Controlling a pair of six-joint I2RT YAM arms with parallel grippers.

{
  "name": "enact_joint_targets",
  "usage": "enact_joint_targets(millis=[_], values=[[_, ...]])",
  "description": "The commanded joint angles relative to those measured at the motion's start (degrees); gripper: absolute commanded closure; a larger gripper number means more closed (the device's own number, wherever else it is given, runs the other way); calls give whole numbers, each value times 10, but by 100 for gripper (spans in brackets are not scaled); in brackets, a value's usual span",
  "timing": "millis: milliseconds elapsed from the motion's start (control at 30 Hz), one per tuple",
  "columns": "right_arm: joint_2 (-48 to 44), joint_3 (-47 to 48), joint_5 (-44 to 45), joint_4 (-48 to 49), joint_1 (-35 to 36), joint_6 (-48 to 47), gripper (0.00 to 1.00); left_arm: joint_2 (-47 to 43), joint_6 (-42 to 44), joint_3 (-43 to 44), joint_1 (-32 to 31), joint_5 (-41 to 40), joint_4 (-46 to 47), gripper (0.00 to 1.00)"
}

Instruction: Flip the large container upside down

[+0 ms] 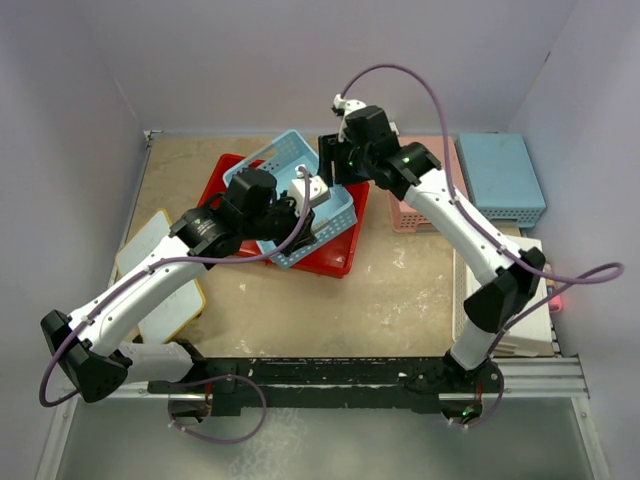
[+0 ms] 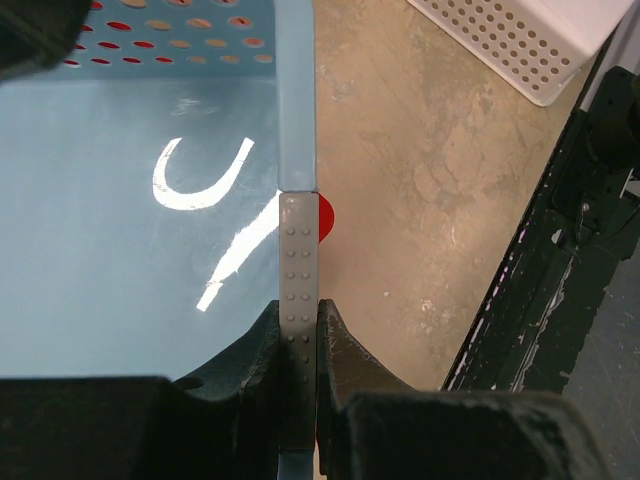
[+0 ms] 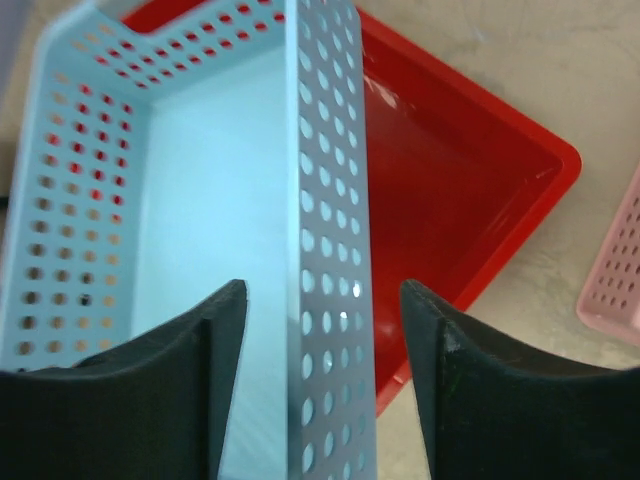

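Note:
A shallow red tray (image 1: 337,254) stands upright on the table, also in the right wrist view (image 3: 450,180). The large container is a light-blue perforated basket (image 1: 288,158), held tilted in the air above it. My left gripper (image 1: 300,215) is shut on the basket's rim (image 2: 296,100), with the rim pinched between its fingers (image 2: 298,320); a sliver of the red tray (image 2: 323,215) shows beside the rim. My right gripper (image 1: 335,165) is open, and its jaws straddle the basket's perforated side wall (image 3: 330,200) without touching it (image 3: 322,300).
A pink perforated basket (image 1: 445,160) stands right of the tray, with a light-blue basket (image 1: 500,175) turned over beyond it. A white perforated basket (image 1: 530,300) is at the right edge and also shows in the left wrist view (image 2: 520,40). White and yellow flat trays (image 1: 150,250) lie at the left.

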Motion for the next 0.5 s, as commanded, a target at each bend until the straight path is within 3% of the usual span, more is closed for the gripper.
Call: enact_joint_targets(millis=[0,167,233,267,300,333,367,467], values=[[3,20,40,-37,9,-17,41,-6,29,19,-5,-3,25,100],[5,11,38,-33,10,-22,75,0,31,24,-6,-15,17,100],[-1,3,46,-26,9,-21,97,0,27,26,-7,-23,19,100],[-8,-4,51,-19,10,-21,100,-1,19,26,-7,-33,23,100],[-15,-12,57,-17,9,-21,100,-1,12,28,-8,-45,26,85],[-24,-21,56,-18,10,-21,100,-4,0,28,-8,-64,29,54],[-33,-31,66,-17,9,-19,100,-8,-14,27,-7,-81,35,40],[-64,-62,159,-18,-2,-27,100,-27,-27,15,-8,-102,53,37]])
